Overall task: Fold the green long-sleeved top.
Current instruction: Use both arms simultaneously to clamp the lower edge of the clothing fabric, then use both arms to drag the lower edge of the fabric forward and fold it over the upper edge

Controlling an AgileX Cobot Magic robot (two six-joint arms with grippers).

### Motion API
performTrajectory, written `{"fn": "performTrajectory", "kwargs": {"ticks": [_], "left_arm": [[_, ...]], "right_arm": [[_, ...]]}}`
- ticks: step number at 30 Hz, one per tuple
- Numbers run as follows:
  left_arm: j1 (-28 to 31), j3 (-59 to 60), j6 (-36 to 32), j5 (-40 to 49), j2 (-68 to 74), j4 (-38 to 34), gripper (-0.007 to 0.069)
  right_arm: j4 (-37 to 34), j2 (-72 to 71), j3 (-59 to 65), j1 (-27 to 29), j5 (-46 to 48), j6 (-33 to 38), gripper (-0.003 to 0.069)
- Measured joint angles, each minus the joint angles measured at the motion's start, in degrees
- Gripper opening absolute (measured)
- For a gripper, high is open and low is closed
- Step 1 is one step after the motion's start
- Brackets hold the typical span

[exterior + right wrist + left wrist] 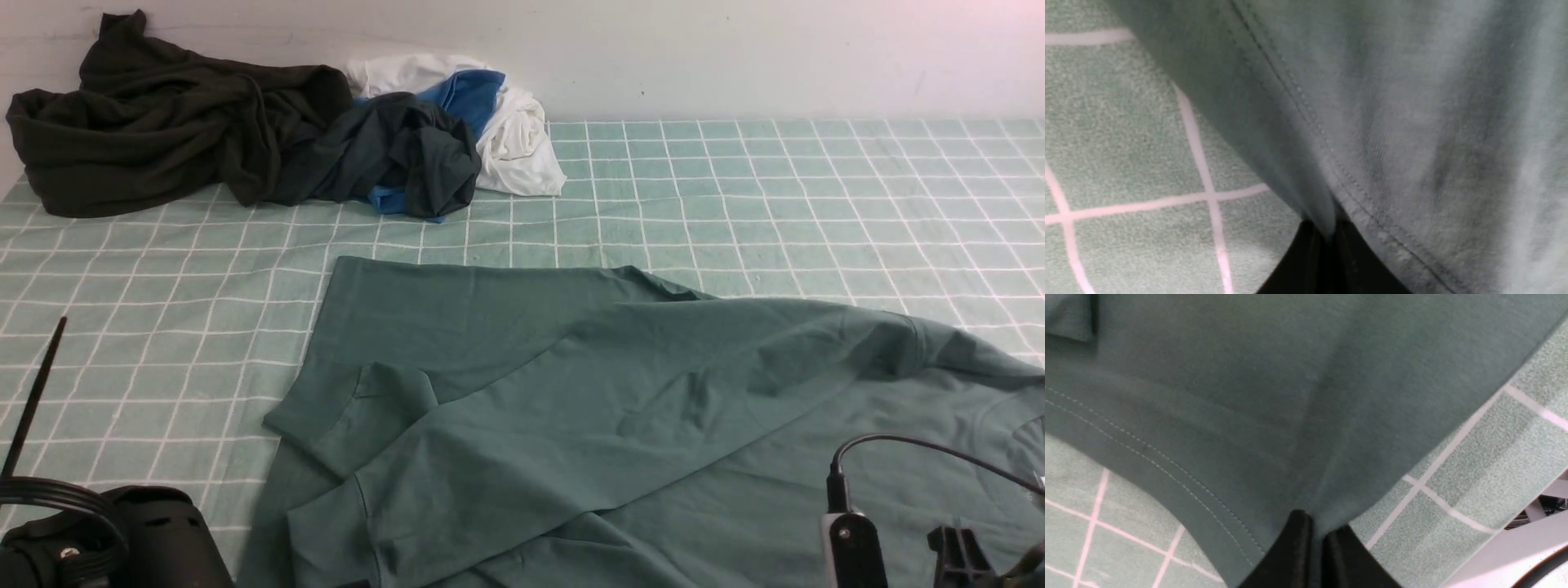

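The green long-sleeved top [571, 392] lies spread over the near half of the checked cloth, with a sleeve folded across its body and a cuff [326, 437] at its left side. In the left wrist view my left gripper [1316, 528] is shut, pinching the green long-sleeved top [1249, 396] close to a stitched hem. In the right wrist view my right gripper [1331, 232] is shut on a fold of the green long-sleeved top [1412, 122] beside a seam. In the front view only the arm bodies show, left [139, 531] and right [853, 543]; their fingertips are hidden.
A very dark olive-black garment [163, 122] is heaped at the back left. Beside it lie a dark slate garment with blue parts [392, 155] and a white garment [518, 139]. The pale green checked tablecloth [775, 188] runs back to a white wall.
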State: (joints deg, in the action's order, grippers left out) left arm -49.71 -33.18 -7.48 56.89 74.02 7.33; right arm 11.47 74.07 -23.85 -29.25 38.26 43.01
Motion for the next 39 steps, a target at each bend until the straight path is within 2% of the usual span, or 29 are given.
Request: {"fn": "performTrajectory", "kwargs": {"ticks": [7,11,16,18,20,21,25,33,39], "left_arm": [[0.0,0.0,0.1,0.0,-0.2,0.2,0.0006],[0.5,-1.5,1.8,2.1,-0.3,1.6,0.0006],[5.6,-7.6,3.1,5.0,-0.3,5.5,0.0011],[10.1,-12.4,1.9,5.7,0.3,7.0,0.0017],[16.2,-18.9,-1.2,5.6,2.2,7.3,0.0017],[16.2,-19.5,-1.2,5.6,2.4,7.3,0.0017],[24.8,-32.8,-6.6,4.3,9.9,6.7,0.0017],[32.3,-57.8,-12.4,4.3,29.4,6.2,0.0017],[35.2,-70.4,-12.7,-0.1,43.5,6.0,0.0020]], "right_arm": [[0.3,-6.5,0.0,0.0,3.4,-1.3,0.0008],[0.9,-11.0,-2.9,0.0,9.3,-2.3,0.0008],[3.7,-12.3,-10.1,0.6,12.8,-4.7,0.0008],[4.3,-11.0,-14.9,2.8,12.2,-5.1,0.0008],[4.0,-7.7,-19.8,6.2,10.2,-5.1,0.0008],[4.0,-7.7,-20.2,6.5,10.2,-5.1,0.0008],[1.6,2.1,-29.3,12.1,7.3,-4.1,0.0008],[0.1,22.1,-48.3,16.6,5.9,-3.0,0.0008],[-0.1,37.1,-61.6,18.4,5.5,-8.7,0.0029]]}}
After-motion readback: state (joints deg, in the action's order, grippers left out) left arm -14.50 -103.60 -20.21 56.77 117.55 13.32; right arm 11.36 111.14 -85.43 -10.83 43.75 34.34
